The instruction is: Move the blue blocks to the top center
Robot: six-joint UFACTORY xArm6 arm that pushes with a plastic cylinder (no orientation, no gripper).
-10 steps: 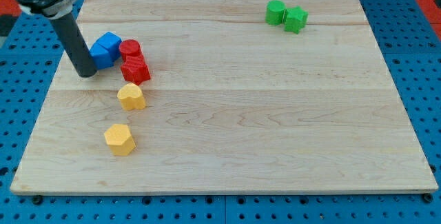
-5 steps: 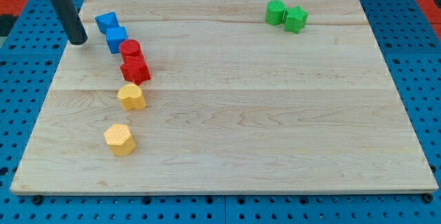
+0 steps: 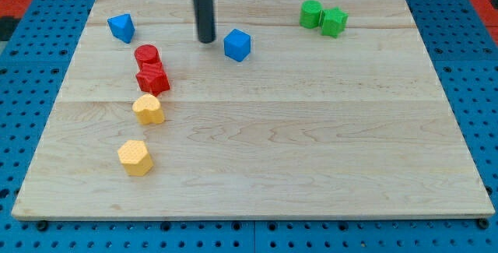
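A blue cube (image 3: pixel 237 45) sits near the top centre of the wooden board (image 3: pixel 311 144). A second blue block (image 3: pixel 121 27), wedge-like, sits at the top left. My tip (image 3: pixel 205 40) rests on the board just left of the blue cube, a small gap apart, and well right of the blue wedge.
A red cylinder (image 3: pixel 146 54) and a red block (image 3: pixel 152 78) touch each other left of centre. Below them sit two yellow blocks (image 3: pixel 148 109) (image 3: pixel 135 157). A green cylinder (image 3: pixel 311 13) and a green star (image 3: pixel 334 22) sit at the top right.
My tip swept from the far left to the top centre. One blue block slid right from beside the red cylinder to the top centre. The other blue block stayed at top left.
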